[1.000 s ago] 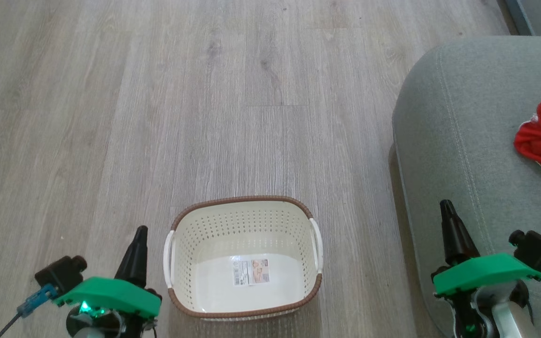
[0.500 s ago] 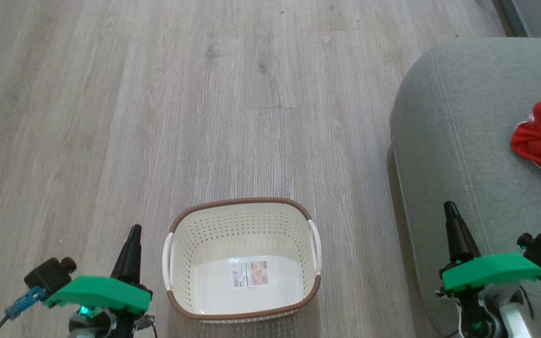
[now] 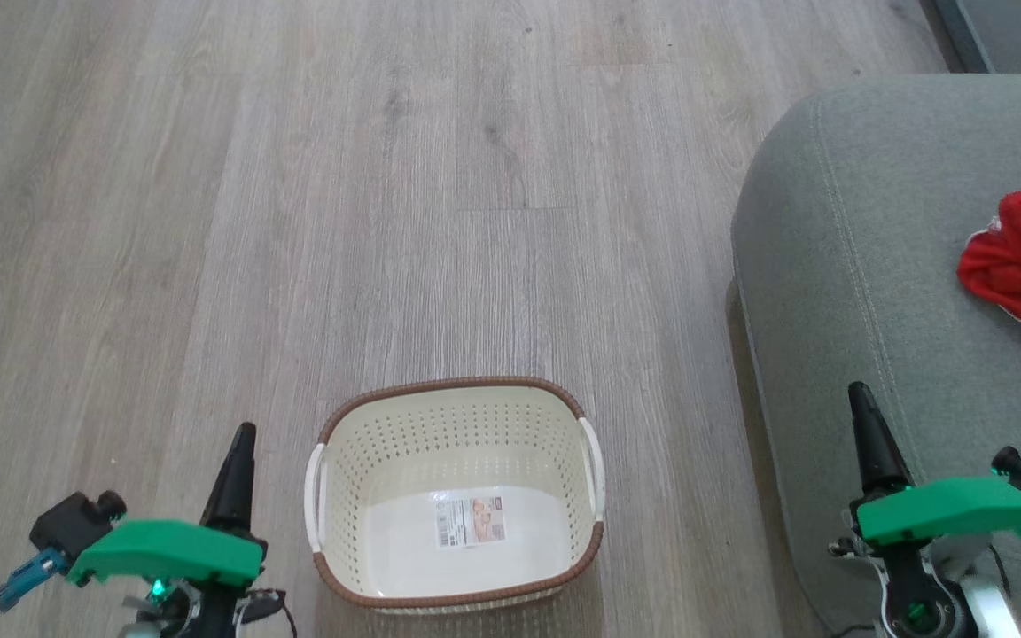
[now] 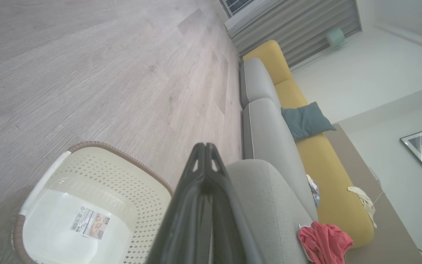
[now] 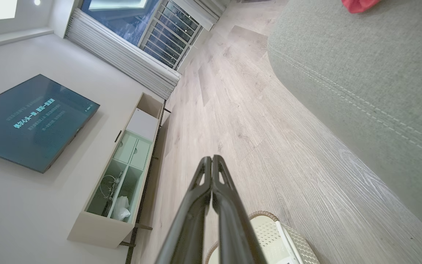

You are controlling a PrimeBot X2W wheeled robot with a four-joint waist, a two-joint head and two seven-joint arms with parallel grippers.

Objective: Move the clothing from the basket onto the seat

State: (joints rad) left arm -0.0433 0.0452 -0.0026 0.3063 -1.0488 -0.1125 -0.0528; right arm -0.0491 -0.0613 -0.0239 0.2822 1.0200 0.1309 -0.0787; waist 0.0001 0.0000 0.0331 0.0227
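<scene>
Since a second ago, your left gripper [image 3: 242,436] and right gripper [image 3: 859,394] have drifted slightly apart in the head view, while the basket [image 3: 453,384] and seat [image 3: 838,266] shifted only with the camera. Both grippers are clenched on nothing, fingers pressed together. Basket: standing on the wood floor [image 3: 298,221], bare inside save for its label [image 3: 471,521]. Clothing [image 3: 1020,261]: heaped red on the seat, near the right edge of view. Judged from this, the transfer looks incomplete; the clothing appears left to move.
</scene>
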